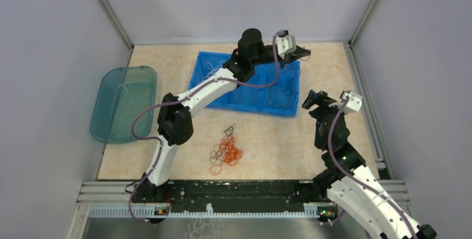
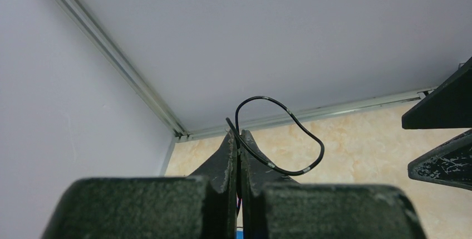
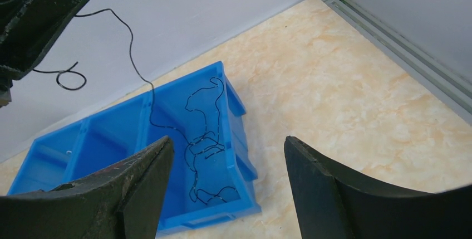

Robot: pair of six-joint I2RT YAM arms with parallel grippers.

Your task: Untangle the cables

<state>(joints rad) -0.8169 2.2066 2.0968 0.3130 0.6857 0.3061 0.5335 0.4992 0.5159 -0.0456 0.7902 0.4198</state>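
My left gripper (image 2: 239, 138) pinches one black wire (image 2: 261, 98), looped just above its tips; right gripper (image 3: 227, 141) spread, empty, bin (image 3: 247, 166) ahead. I judge the tangled pile (image 1: 225, 152), well clear of both, mostly left to do.

Finished in white and black, strung with purple.
Clad in glossy white shells along the left arm (image 1: 207, 89) and right arm (image 1: 362, 190), dotted with small dark holes; jointed with chunky black housings (image 1: 175, 122); capped by white wrist boxes (image 1: 286, 43); trailed by a loose purple cable (image 1: 140, 119); tipped with matte black wedge fingers (image 3: 139, 186), scuffed pale at the edges.
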